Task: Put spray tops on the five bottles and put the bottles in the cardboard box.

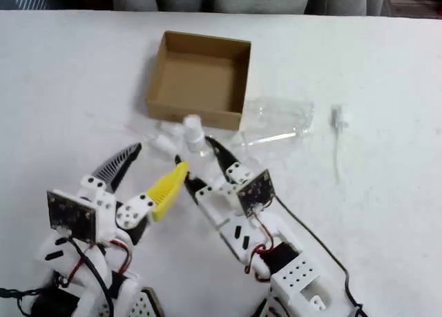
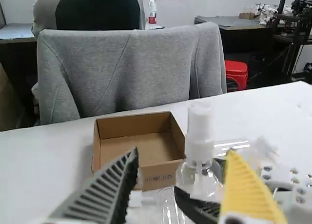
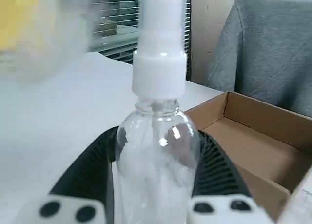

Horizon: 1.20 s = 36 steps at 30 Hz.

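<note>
1 cardbd box (image 1: 173, 111), 2 bottles (image 1: 277, 117) def. seen, 3 spray tops (image 1: 336, 118).

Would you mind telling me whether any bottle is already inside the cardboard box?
No; in the high view the cardboard box has a bare floor, and the capped bottle stands outside its front wall.

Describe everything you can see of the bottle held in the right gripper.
The bottle looks like clear plastic, with round shoulders and a short neck. A white spray top sits on that neck; how tightly it is seated cannot be told. The bottle stands upright just in front of the cardboard box, outside it. The right gripper is shut on its body, gripping it from both sides. Whether its base rests on the table is hidden.
</note>
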Motion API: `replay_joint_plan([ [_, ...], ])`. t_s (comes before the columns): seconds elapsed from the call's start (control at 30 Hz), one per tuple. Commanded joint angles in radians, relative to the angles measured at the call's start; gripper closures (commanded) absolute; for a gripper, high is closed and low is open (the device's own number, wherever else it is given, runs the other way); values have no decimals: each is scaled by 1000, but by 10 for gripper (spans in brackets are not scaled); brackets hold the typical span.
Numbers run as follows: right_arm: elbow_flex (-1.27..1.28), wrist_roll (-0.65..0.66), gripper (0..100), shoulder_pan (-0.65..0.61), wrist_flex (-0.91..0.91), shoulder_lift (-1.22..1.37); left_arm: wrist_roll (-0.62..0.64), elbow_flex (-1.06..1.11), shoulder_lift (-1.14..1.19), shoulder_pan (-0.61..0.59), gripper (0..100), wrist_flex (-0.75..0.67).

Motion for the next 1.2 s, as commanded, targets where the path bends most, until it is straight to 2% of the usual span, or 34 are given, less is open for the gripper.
replay_joint_plan([
  [0.0,-34,-69,984,51,1,-5,-12,-17,1,-35,907,49],
  [0.07,-43,-97,984,68,1,-4,-12,35,1,-65,990,49],
  [0.17,-57,-103,984,101,1,-4,-6,121,1,-107,945,48],
  [0.3,-103,-106,984,163,1,-4,-5,230,1,-101,980,5],
  [0.53,-265,-106,984,185,2,68,6,414,1,41,980,-152],
  [0.63,-388,-106,984,193,2,189,114,443,1,61,980,-193],
  [0.73,-500,-107,984,183,2,314,166,453,1,61,980,-218],
  [0.87,-611,-193,984,145,27,423,170,466,1,62,980,-226],
  [1.0,-684,-269,984,87,111,484,170,531,1,62,980,-324],
  [1.17,-753,-287,984,62,108,549,170,546,1,64,980,-354],
])
